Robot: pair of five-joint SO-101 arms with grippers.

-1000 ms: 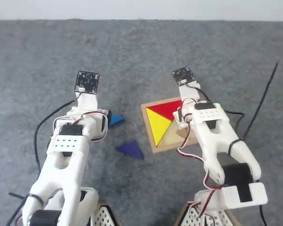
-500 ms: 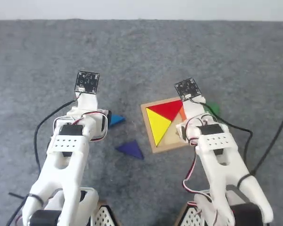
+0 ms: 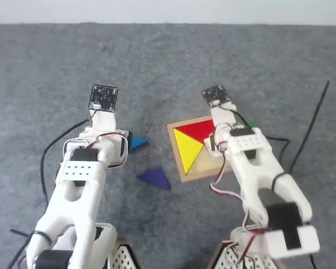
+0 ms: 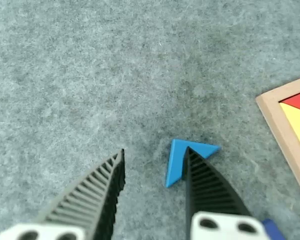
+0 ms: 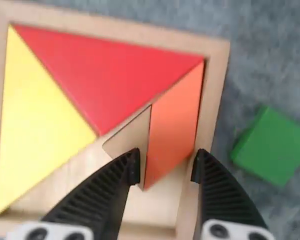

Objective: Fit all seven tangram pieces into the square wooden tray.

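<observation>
Right gripper (image 5: 166,156): jaws part open around the orange piece (image 5: 172,125), at the right side of the square wooden tray (image 5: 217,100) beside the red triangle (image 5: 110,75); judged best pressed flat, slid flush against the wall and the red edge, then released straight upward.

This looks like a robotics lab bench: two white printed arms (image 3: 81,185) with bare servo wiring (image 3: 221,185) and loose black cables (image 3: 45,162) stand on perforated base plates (image 3: 123,258). They share a desk (image 3: 45,56) covered in grey felt. A plain pale wall (image 3: 168,11) runs behind it.
</observation>
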